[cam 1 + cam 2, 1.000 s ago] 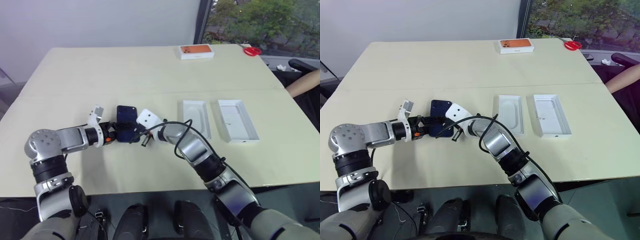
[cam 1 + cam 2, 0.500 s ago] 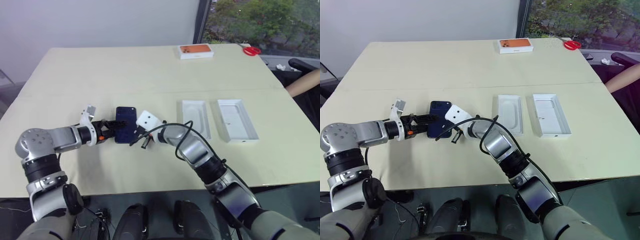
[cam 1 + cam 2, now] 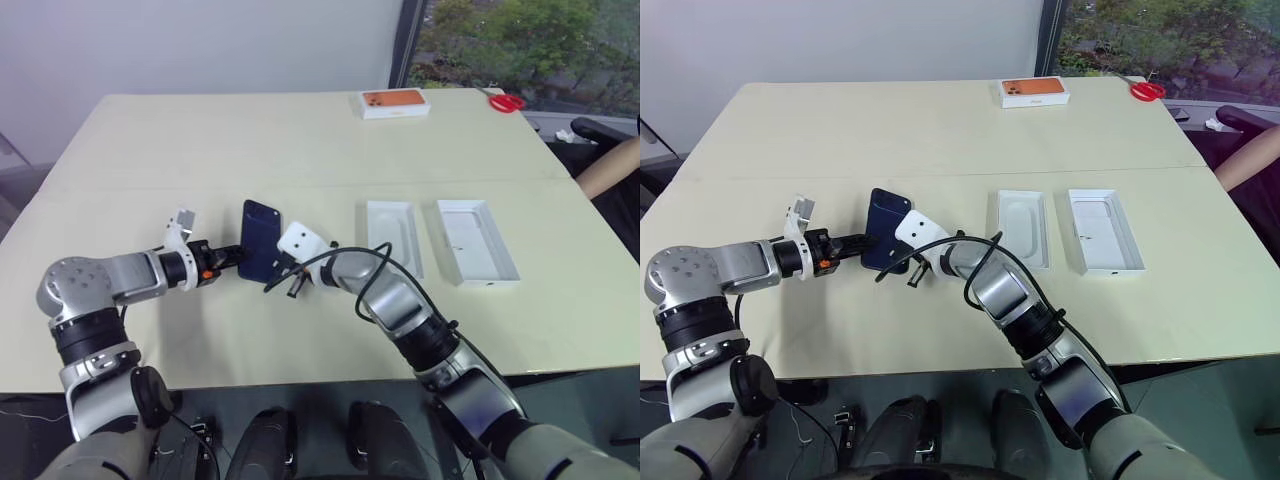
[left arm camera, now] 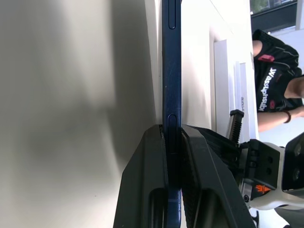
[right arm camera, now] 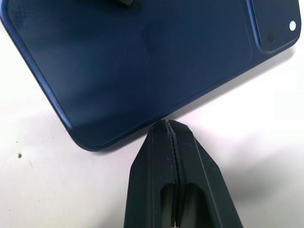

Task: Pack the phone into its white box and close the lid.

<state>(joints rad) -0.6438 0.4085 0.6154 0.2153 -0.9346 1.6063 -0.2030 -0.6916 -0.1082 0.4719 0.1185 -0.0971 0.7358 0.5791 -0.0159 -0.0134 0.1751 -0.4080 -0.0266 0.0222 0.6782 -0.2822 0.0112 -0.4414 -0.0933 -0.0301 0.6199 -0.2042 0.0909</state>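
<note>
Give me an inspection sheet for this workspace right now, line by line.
Surface: cream table, two joined tops.
Job's things: phone tilted up on edge; two shallow white trays open side by side, apart from it.
Clutter: orange-topped box and red scissors at far edge.
Grippers: left gripper clamps the phone's edge; right gripper shut, tips at the phone's side.
Cables: black cable looped on right arm.
Surroundings: window, person's arm at right.

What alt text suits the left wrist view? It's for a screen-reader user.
The left end effector clamps the edge of the phone, seen edge-on above the table. Beyond it lie the white box and a person's dark shirt.
</note>
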